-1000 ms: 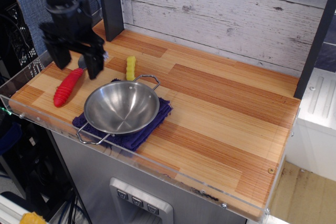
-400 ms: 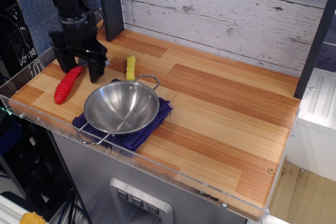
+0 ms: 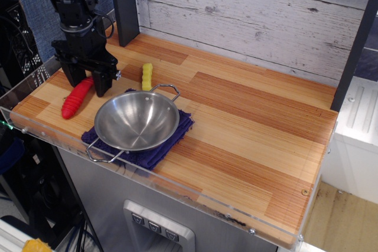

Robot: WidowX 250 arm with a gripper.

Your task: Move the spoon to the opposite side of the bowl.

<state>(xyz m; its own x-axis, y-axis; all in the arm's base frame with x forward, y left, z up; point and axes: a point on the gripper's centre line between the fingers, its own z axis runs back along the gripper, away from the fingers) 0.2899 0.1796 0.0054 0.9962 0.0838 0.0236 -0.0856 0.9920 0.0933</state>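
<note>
I'm hanging the gripper (image 3: pixel 87 79) wide-jawed astride the red-handled spoon (image 3: pixel 77 98), left of the steel bowl (image 3: pixel 137 120). Its handle is running toward the near-left; the head is probably hidden under the fingers.

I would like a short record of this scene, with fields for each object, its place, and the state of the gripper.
spoon: red handle, lying on the table left of the bowl; head hidden by the gripper
bowl: steel, empty, sitting on a purple cloth
yellow piece: behind the bowl, apart from it
gripper: down at the upper end of the spoon, fingers either side of it; grasp not clear
table: wooden
</note>
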